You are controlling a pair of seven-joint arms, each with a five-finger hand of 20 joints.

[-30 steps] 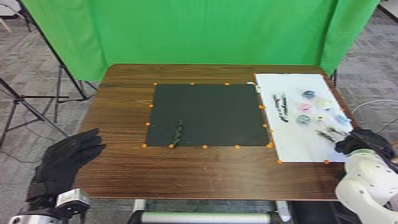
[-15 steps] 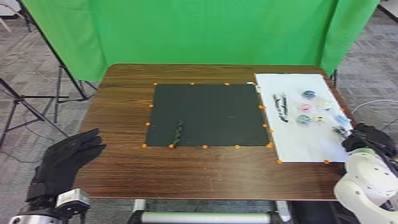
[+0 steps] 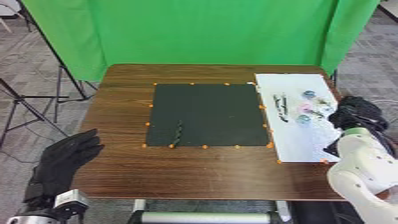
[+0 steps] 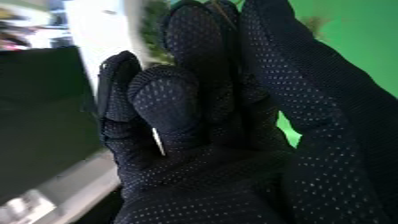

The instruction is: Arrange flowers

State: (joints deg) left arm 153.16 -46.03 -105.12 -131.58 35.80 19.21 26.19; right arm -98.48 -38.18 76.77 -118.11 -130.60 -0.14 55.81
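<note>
The right hand [image 3: 355, 112] seems to pinch a green sprig [image 4: 153, 35], right of the flowers [image 3: 306, 107]. The left hand [image 3: 64, 154], near left, is nearly closed. Best lift the sprig high, then lay it gently on the black mat [image 3: 209, 115].

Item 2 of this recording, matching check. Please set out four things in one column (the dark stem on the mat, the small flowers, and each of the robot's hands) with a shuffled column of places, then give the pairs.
1. Dark stem
2. Small flowers
3. Left hand
4. Right hand

A. Beside the left edge of the table
B. Grouped on the white sheet
C. At the white sheet's right edge
D. On the black mat, toward its near left corner

Pairs: 1-D, 2-B, 3-A, 4-C
</note>
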